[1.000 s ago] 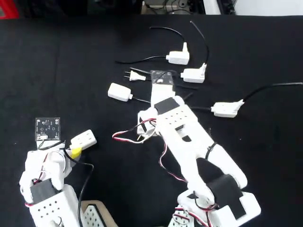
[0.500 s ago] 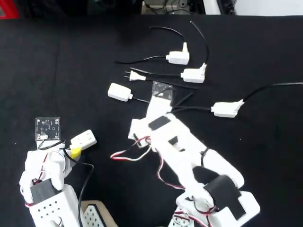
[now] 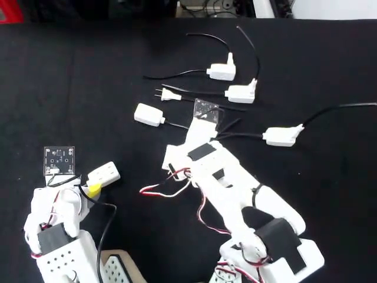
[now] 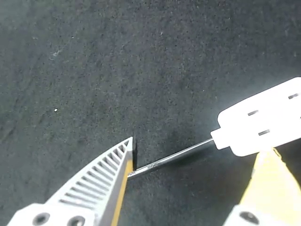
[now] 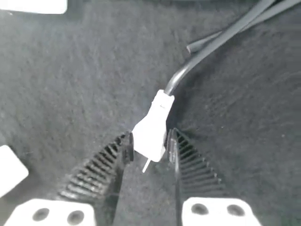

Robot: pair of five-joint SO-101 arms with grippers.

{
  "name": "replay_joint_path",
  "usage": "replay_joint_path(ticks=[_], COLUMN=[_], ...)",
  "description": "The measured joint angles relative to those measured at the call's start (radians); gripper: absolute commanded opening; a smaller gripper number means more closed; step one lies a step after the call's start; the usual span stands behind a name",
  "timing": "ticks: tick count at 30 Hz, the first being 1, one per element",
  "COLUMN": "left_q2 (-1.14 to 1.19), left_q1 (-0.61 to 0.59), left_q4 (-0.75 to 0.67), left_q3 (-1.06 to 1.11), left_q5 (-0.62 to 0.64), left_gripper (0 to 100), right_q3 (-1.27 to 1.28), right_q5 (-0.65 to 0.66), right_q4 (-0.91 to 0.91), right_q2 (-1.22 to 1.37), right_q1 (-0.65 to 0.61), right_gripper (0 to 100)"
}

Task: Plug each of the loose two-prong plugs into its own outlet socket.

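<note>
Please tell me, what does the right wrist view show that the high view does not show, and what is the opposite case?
Right wrist view: a white two-prong plug between the right gripper's part-open fingers, prongs toward the camera, its black cable leading away. High view: the whole layout, with the left arm beside one white outlet socket, another loose plug lying free, and further sockets spread across the far side. Both: the black table and black cables around the right gripper.
</note>
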Motion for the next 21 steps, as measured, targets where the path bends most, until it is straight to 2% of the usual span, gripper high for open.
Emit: replay_joint_path(ticks=[6, 17, 21], left_q2=[0.000, -0.003, -0.003], left_q1=[0.000, 0.000, 0.000], left_q4=[0.000, 0.000, 0.000], left_q3=[0.000, 0.000, 0.000], left_q5=[0.000, 0.000, 0.000], left_gripper=[38, 38, 38], right_q3=[0.026, -0.018, -0.020], right_q5=[0.000, -0.037, -0.035], right_q4=[-0.087, -0.038, -0.037], right_q2=[0.031, 0.086, 0.086], right_q1=[0.000, 0.000, -0.015], right_gripper=[12.5, 11.5, 0.8])
